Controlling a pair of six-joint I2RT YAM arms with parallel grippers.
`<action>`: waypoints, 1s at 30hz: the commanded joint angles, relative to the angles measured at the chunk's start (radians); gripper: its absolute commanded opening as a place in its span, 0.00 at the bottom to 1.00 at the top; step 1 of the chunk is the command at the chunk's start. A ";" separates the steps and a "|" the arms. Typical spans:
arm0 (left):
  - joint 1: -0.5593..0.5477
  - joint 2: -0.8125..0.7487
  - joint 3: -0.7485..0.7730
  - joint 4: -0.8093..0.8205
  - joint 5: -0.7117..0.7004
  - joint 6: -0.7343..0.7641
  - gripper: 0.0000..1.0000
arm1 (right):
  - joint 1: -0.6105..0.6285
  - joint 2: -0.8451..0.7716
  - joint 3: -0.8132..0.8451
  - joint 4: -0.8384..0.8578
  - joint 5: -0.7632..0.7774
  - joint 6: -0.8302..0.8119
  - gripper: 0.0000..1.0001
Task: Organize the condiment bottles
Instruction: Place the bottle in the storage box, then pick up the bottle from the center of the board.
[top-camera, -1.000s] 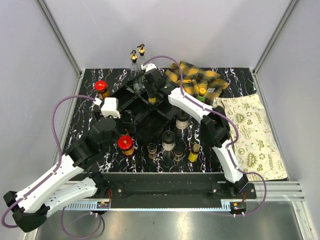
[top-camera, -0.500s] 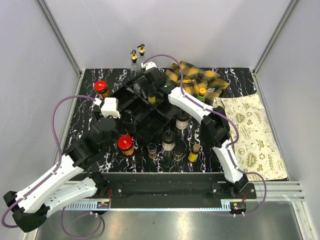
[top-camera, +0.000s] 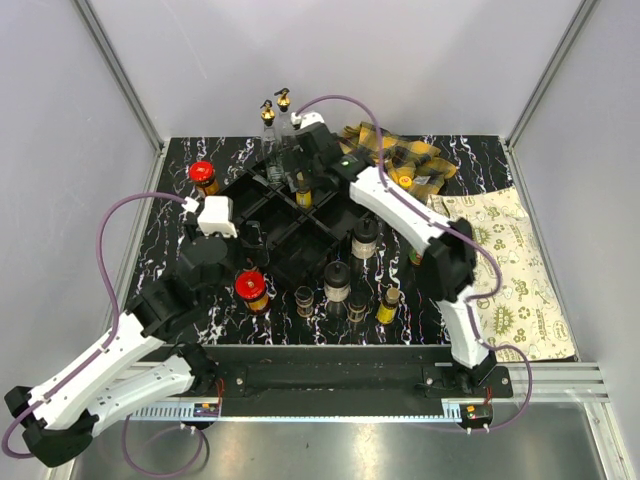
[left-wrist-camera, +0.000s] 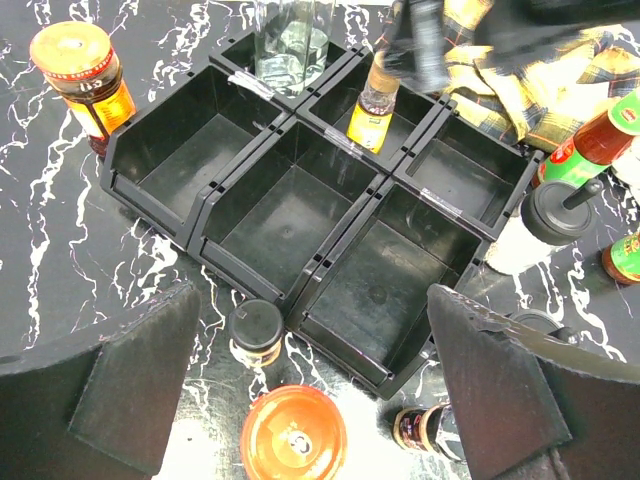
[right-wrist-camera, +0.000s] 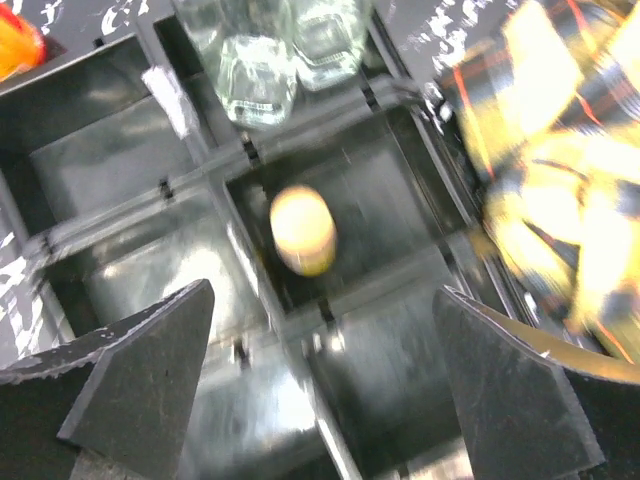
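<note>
Black marbled table (top-camera: 480, 150): standing small yellow-capped sauce bottle (left-wrist-camera: 372, 105) upright in back-row middle compartment of black divided plastic tray (left-wrist-camera: 250, 215), sorted. Hovering right gripper (right-wrist-camera: 325, 380) above it, jaws wide apart, empty. Holding left gripper (left-wrist-camera: 315, 385) over tray front, jaws wide apart, empty.

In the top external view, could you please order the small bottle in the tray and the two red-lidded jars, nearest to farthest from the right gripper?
1. Small bottle, in a rear compartment of the tray, just under the right gripper.
2. Rear red-lidded jar, left of the tray.
3. Front red-lidded jar, at the tray's near side.
</note>
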 joint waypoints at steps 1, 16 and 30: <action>0.005 -0.009 0.024 0.011 0.001 -0.013 0.99 | 0.011 -0.281 -0.163 -0.051 0.028 0.067 1.00; 0.006 0.073 -0.035 -0.003 0.010 -0.096 0.99 | 0.011 -0.960 -0.917 -0.176 -0.052 0.300 1.00; 0.009 0.024 -0.092 0.038 -0.011 -0.114 0.99 | 0.011 -1.016 -1.135 -0.258 -0.127 0.432 0.96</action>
